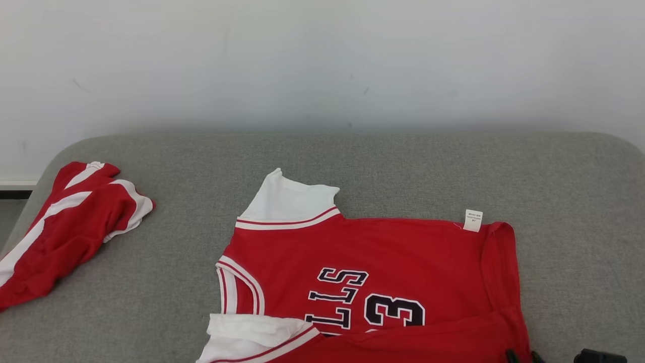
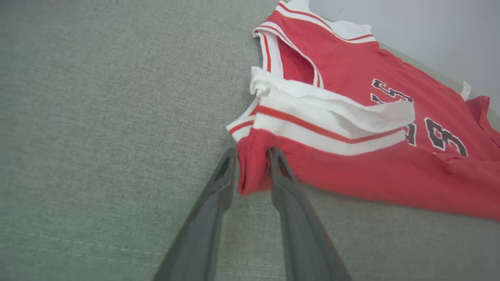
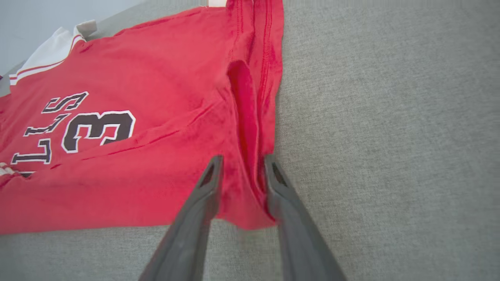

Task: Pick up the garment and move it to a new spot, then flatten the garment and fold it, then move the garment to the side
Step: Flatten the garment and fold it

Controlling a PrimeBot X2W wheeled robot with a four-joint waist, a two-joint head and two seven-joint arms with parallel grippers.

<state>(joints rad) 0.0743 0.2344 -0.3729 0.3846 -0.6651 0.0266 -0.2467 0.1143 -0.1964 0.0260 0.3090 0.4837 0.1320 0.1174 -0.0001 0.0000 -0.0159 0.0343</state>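
Red shorts lie crumpled at the grey cushion's left edge; the left gripper, narrowly parted, straddles the red jersey's shoulder corner; the jersey lies mid-cushion; the right gripper, likewise parted, straddles its hem corner.

The jersey has its lettering partly covered by its folded-over side; the label print is too small to read. Neither the left hand nor right hand pinches cloth.
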